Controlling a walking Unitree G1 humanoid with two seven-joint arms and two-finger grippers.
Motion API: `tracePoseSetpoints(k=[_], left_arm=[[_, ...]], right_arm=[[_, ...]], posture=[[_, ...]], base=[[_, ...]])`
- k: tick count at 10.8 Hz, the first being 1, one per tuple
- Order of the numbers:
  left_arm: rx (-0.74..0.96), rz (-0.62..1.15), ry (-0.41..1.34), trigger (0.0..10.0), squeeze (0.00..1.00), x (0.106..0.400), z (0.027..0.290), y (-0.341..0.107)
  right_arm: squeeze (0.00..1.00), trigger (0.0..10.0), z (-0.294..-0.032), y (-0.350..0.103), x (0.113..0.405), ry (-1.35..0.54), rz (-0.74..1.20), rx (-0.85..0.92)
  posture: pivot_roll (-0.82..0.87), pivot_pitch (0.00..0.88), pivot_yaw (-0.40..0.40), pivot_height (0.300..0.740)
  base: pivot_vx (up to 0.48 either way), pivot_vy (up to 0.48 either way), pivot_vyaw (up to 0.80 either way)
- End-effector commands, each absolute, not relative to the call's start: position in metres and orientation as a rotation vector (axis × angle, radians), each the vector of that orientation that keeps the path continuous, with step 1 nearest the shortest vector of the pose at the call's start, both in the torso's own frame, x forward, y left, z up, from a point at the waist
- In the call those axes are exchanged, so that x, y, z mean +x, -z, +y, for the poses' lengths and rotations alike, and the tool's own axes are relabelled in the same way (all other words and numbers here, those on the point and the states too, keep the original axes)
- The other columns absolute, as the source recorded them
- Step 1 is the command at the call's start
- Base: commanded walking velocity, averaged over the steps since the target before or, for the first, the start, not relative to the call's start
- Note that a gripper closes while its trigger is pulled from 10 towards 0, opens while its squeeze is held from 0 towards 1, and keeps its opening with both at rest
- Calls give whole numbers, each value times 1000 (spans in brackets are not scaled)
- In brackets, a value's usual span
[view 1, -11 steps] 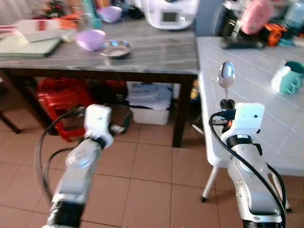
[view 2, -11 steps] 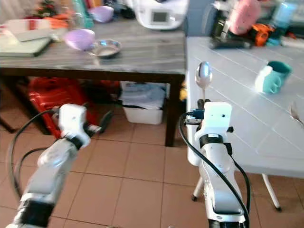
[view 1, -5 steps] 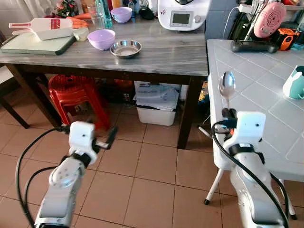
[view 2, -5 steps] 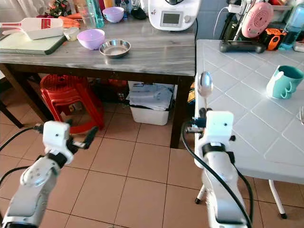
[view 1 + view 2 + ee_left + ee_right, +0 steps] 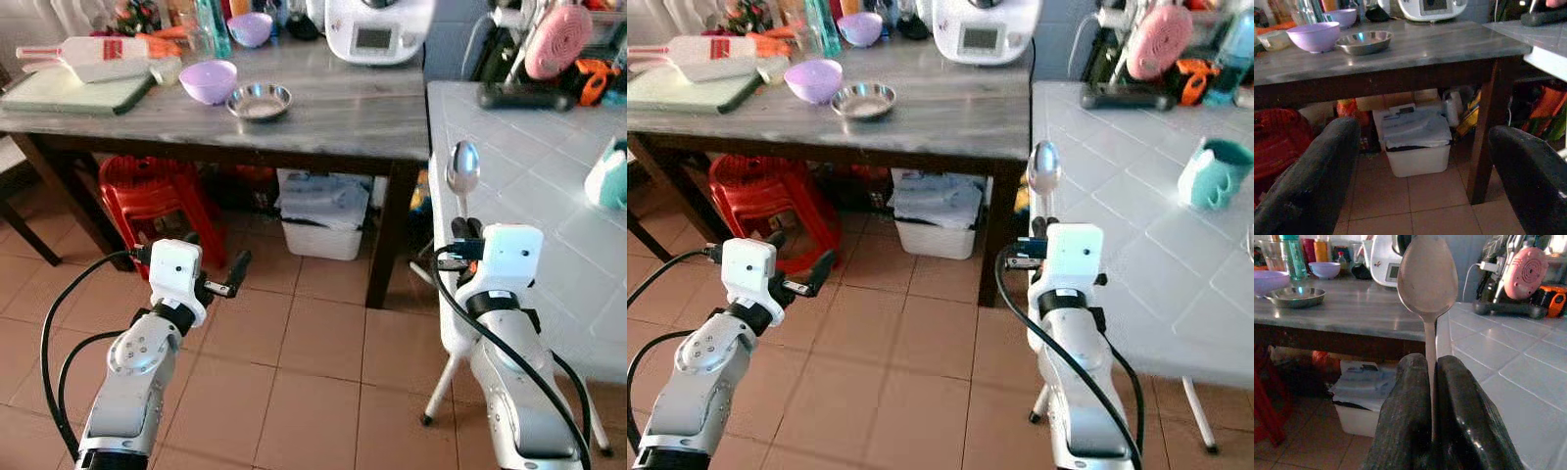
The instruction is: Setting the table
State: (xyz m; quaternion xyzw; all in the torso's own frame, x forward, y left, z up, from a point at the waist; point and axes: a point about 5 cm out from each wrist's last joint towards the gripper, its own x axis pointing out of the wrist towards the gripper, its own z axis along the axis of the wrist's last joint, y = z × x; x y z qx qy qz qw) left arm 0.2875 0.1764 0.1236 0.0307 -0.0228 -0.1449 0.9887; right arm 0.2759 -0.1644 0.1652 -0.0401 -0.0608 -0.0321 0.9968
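Right wrist view: spoon is clamped by its handle between the jaws of the right gripper, bowl end forward, handle running straight back into the grip. Long axis is about level, bowl foremost, pointing away from the robot toward the white tiled bench.

Spoon is held in the air at the near left edge of that bench, not over a clear spot. Step in hand is judged to be carry-to-place: the spoon is gripped and is being carried away from the white bench toward the grey one.

Next move calls for the robot to keep turning left, the spoon still held and taken off the white bench toward the grey one. A teal mug stands farther right on the white bench, well apart.

Left gripper is held high over the floor tiles, jaws apart, nothing between them; grey wooden bench with a steel bowl is ahead of it.
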Motion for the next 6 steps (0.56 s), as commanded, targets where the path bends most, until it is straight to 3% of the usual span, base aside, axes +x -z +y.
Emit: tracePoseSetpoints(k=[1,2,6], left_arm=[[61,-43,291,10000,0,289,179,-125],[51,-46,299,10000,0,289,177,-125],[36,-43,315,10000,0,290,173,-125]], right_arm=[[0,10000,-163,-170,275,56,-141,-79],[0,10000,-163,-169,275,57,-139,-79],[0,10000,-162,-169,276,56,-138,-76]], posture=[[-19,105,35,740],[-19,105,35,740],[-22,106,36,740]], base=[[300,356,0],[270,398,0],[0,431,0]])
